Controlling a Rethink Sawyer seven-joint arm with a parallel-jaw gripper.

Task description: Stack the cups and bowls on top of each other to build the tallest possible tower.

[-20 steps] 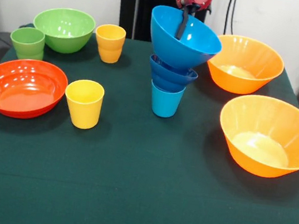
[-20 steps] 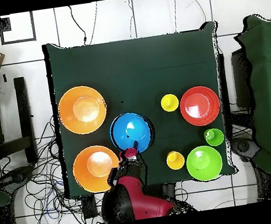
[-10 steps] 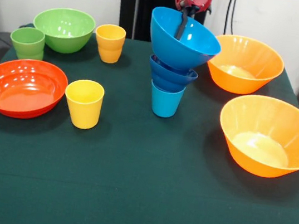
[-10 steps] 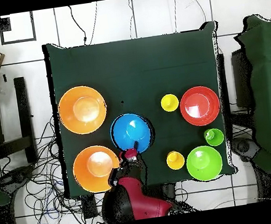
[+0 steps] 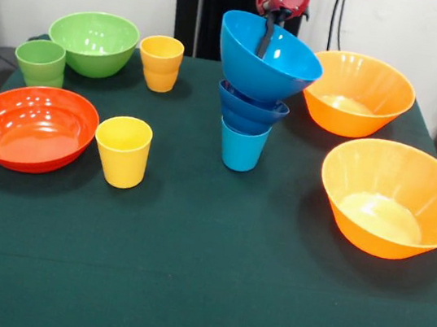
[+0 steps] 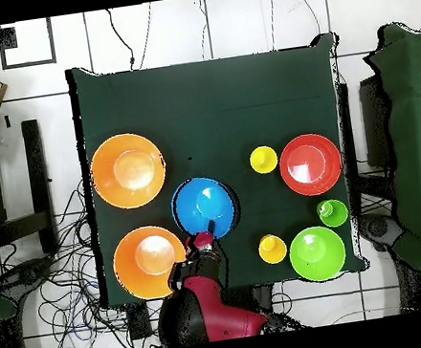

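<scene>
nothing has shifted — gripper (image 5: 264, 45) still pinches the tilted light blue bowl (image 5: 267, 58) atop the tower (image 5: 248, 114).

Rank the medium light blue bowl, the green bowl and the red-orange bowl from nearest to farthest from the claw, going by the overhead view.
1. Medium light blue bowl, right at the claw, topping the tower.
2. Green bowl, off to the picture's right, near the table's bottom edge.
3. Red-orange bowl, farther right and higher in the picture.

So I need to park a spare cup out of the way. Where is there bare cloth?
The widest bare patch of the table is the camera-side strip in the front view, below the near yellow cup and near orange bowl. It is crowded around the tower and gripper.
</scene>
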